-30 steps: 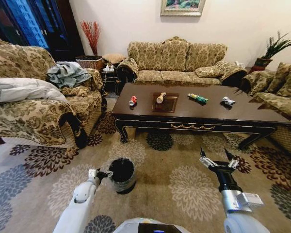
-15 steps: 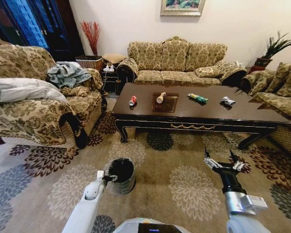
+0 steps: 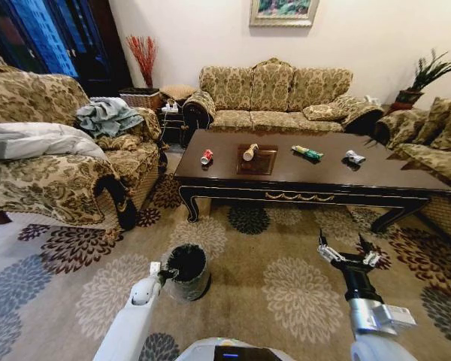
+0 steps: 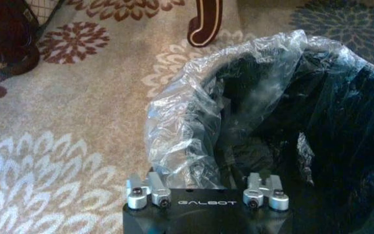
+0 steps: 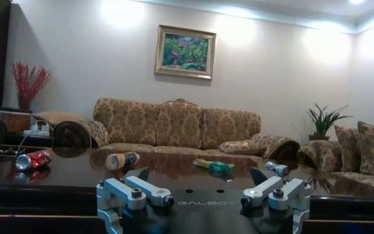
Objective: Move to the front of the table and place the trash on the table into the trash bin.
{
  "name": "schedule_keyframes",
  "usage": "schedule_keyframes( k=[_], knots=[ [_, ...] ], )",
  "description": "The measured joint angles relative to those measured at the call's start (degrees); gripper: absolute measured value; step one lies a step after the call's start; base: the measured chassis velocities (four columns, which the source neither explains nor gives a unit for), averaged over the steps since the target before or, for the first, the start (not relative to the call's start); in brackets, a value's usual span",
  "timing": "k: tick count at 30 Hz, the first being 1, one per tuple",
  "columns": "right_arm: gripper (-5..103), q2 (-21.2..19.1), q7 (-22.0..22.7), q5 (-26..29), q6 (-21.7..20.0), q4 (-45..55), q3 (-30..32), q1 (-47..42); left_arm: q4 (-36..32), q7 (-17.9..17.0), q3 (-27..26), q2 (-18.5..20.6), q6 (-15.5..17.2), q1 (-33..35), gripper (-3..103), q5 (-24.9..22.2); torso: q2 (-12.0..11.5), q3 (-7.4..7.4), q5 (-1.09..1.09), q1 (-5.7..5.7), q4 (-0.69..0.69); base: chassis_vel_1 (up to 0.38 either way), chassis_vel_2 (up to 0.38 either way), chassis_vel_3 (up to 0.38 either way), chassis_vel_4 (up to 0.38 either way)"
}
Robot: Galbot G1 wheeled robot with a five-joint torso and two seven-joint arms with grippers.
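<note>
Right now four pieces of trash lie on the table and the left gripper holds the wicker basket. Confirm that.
One error: the head view shows the left gripper at the trash bin, black with a plastic liner, not a wicker basket. Four pieces of trash do lie on the table.

Legible text, two instances:
1. "GALBOT", pale letters on the black body of the left gripper [image 4: 203, 195], between its two silver finger mounts, left wrist view
2. "GALBOT", same lettering on the black body of the right gripper [image 5: 203, 195], right wrist view

Markings on the red can [image 5: 33, 160] on the table [image 5: 174, 168]: too small to read
</note>
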Motion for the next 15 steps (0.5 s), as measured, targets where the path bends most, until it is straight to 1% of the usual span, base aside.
schedule_keyframes(
  k=[1, 3, 4, 6, 9, 10, 11, 13, 15],
  knots=[
    [100, -0.1, 0.1, 0.0, 0.0, -0.2, 0.0, 0.2, 0.0, 0.0, 0.1, -0.1, -0.2, 0.1, 60, 0.0, 0.0, 0.00, 0.00, 0.01, 0.00, 0.000, 0.000, 0.000, 0.000],
    [100, -0.1, 0.1, 0.0, 0.0, -0.3, 0.0, 0.3, 0.0, 0.0, 0.1, -0.1, -0.3, 0.1, 60, 0.0, 0.0, 0.00, 0.00, 0.01, -0.01, 0.000, 0.000, 0.000, 0.000],
    [100, -0.2, 0.3, 0.0, 0.0, -0.5, 0.1, 0.6, 0.0, 0.1, 0.2, -0.1, -0.6, 0.3, 50, 0.0, 0.0, 0.00, 0.00, 0.01, -0.01, 0.000, 0.000, 0.000, 0.000],
    [100, -0.3, 0.4, 0.1, 0.0, -0.7, 0.1, 0.7, -0.1, 0.1, 0.2, -0.1, -0.8, 0.4, 50, 0.0, 0.0, 0.01, -0.01, 0.01, -0.01, 0.000, 0.000, 0.000, 0.000],
    [100, -0.4, 0.6, 0.3, 0.0, -0.8, 0.3, 0.8, -0.2, 0.1, 0.3, 0.0, -1.0, 0.5, 33, 0.0, 0.0, 0.01, -0.02, 0.02, -0.01, 0.000, 0.000, 0.000, 0.000],
    [100, -0.4, 0.6, 0.3, 0.1, -1.0, 0.3, 0.9, -1.0, 0.0, 0.4, 0.1, -1.0, 0.8, 26, -1.2, 0.0, 0.03, -0.08, 0.03, -0.02, 0.000, 0.000, 0.000, 0.000],
    [100, -0.4, 0.6, 0.3, 0.1, -1.1, 0.4, 0.9, -1.4, 0.0, 0.6, 0.2, -0.9, 1.0, 23, -1.7, 0.0, 0.03, -0.08, 0.04, -0.03, 0.000, 0.000, 0.000, 0.000],
    [100, -0.4, 0.6, 0.3, 0.2, -1.2, 0.4, 0.9, -1.7, 0.0, 0.7, 0.2, -0.9, 1.1, 23, -2.0, 0.0, 0.03, -0.08, 0.04, -0.02, 0.000, 0.000, 0.000, 0.000],
    [100, -0.4, 0.7, 0.4, 0.2, -1.2, 0.5, 1.0, -2.1, -0.1, 0.9, 0.1, -0.8, 1.2, 16, -2.3, 0.0, 0.04, -0.08, 0.04, -0.03, 0.000, 0.000, 0.000, 0.000]
  ],
)
